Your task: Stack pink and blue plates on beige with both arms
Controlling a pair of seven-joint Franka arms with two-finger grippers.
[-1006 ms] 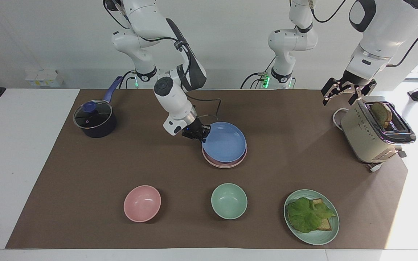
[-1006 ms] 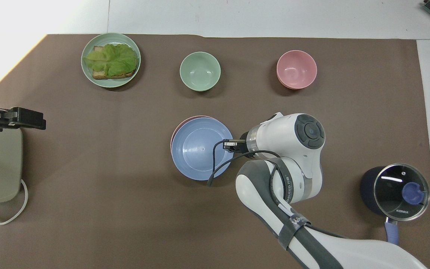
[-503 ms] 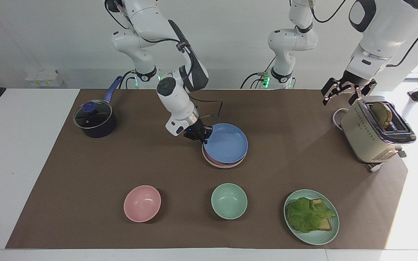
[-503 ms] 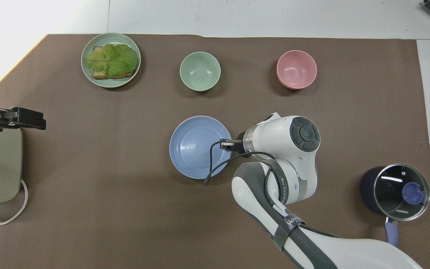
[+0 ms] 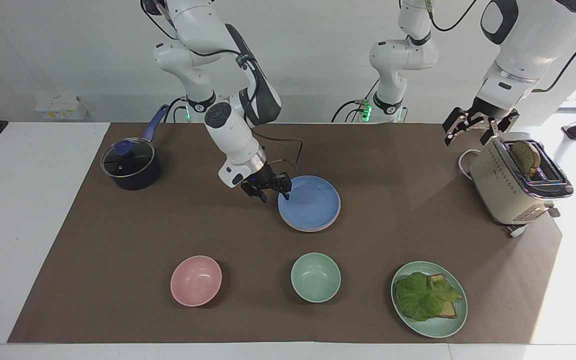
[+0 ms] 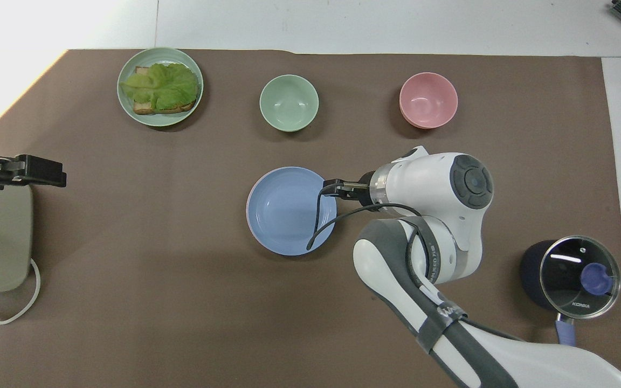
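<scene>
Blue plate, shallow, round and matte, lay flat atop the stack at mid-table, a sliver of pink plate rim showing beneath it; the beige plate could not be made out under the two. Right gripper hung just above the blue plate's rim on the side toward the right arm's end of the table, fingers spread apart and holding nothing, wrist angled down and toward the plate from a bent white forearm. A second before, had been clamped on that rim with the plate tilted and offset over the pink one; since then released, plate settled level and centred on the stack, wrist drawn slightly back. Left gripper waited, raised over the cream boxy toaster well off toward the left arm's end from the blue plate, fingers parted, unchanged. Farther from the robots than the blue plate: glossy pink bowl, mint-green bowl. Dark lidded saucepan toward the right arm's end.
</scene>
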